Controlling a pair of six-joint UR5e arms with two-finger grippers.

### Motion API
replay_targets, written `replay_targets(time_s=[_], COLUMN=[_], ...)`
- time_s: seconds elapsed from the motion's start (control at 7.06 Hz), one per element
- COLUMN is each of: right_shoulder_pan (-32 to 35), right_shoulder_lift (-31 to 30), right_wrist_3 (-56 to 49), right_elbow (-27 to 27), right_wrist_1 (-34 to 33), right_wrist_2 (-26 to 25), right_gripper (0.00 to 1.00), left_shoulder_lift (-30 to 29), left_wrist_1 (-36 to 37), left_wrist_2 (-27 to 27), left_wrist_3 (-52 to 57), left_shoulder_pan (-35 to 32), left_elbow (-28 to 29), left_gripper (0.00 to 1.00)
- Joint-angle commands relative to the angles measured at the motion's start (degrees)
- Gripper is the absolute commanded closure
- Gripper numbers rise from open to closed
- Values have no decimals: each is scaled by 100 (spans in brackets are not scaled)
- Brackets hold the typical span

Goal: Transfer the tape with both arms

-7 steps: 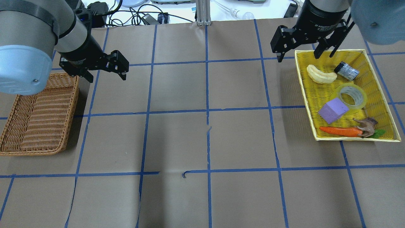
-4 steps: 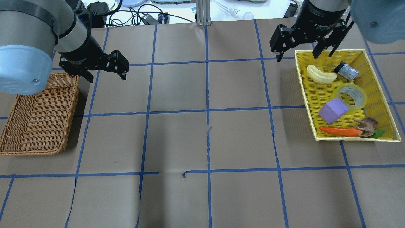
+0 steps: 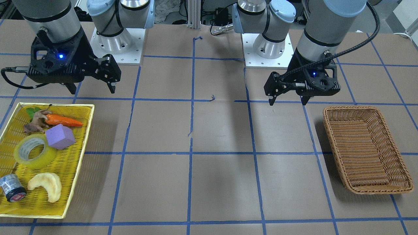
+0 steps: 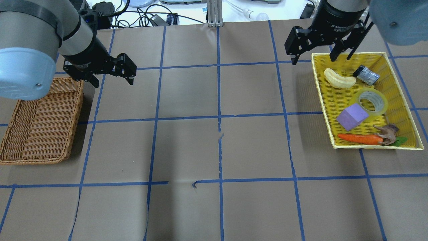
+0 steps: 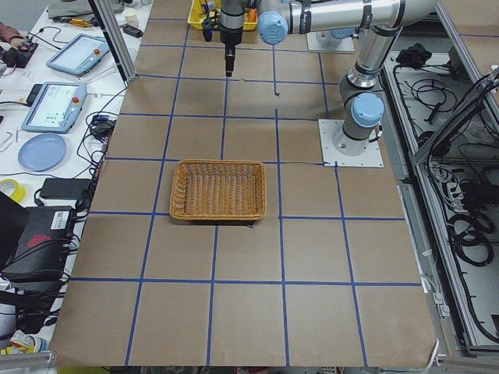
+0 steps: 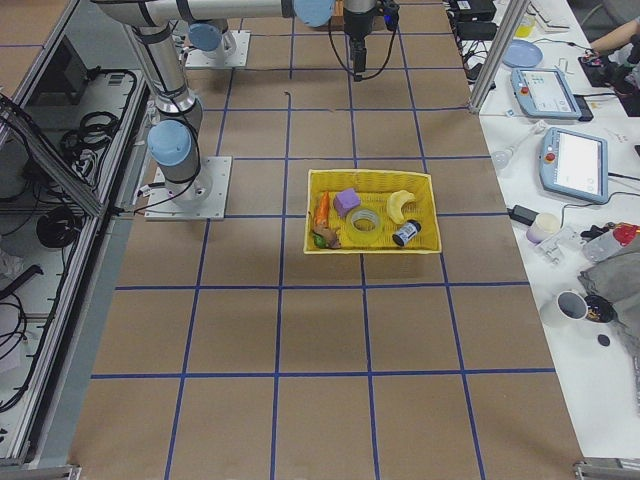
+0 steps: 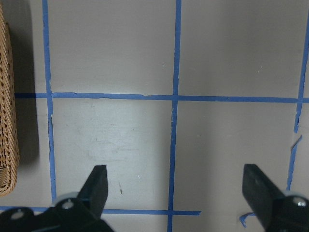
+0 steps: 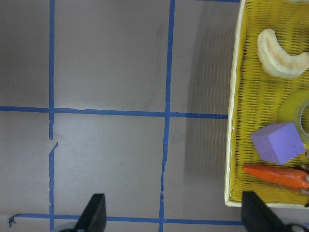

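Observation:
The tape (image 4: 371, 101), a clear yellowish roll with a grey-white core, lies flat in the yellow tray (image 4: 334, 100) at the table's right. It also shows in the front view (image 3: 31, 151) and at the right edge of the right wrist view (image 8: 297, 108). My right gripper (image 4: 314, 59) is open and empty, hovering above the tray's far left corner, well apart from the tape. It also shows in the front view (image 3: 92, 90). My left gripper (image 4: 113, 82) is open and empty above bare table, beside the wicker basket's far right corner.
The wicker basket (image 4: 33, 161) sits at the left. The tray also holds a purple block (image 4: 351, 116), a carrot (image 4: 359, 138), a toy animal (image 4: 386, 132), a pale crescent piece (image 4: 339, 78) and a small grey cylinder (image 4: 366, 74).
My right gripper has shifted very slightly toward the table's far edge. The left arm and the objects have not moved.

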Motion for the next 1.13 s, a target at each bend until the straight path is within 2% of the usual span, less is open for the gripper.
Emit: replay_targets(time_s=[0.0, 0.28, 0.43, 0.71, 0.99], right_shoulder_pan=[-3, -73, -352, -1561, -2198], right_shoulder_lift=[4, 108, 231, 730, 1397], right_wrist_3=[-17, -296, -1134, -3522, -5135], right_elbow=[-1, -35, -166, -194, -150], right_wrist_1=[14, 5, 5, -117, -826], right_wrist_2=[-14, -58, -84, -32, -180], right_gripper=[0, 0, 0, 0, 0], left_shoulder_lift=[0, 0, 0, 0, 0], left_wrist_1=[0, -9, -17, -17, -17], left_wrist_2=[0, 0, 9, 9, 9], left_wrist_3=[7, 7, 7, 7, 7], left_shoulder_pan=[0, 0, 0, 0, 0], left_elbow=[0, 0, 0, -9, -9], left_gripper=[0, 0, 0, 0, 0])
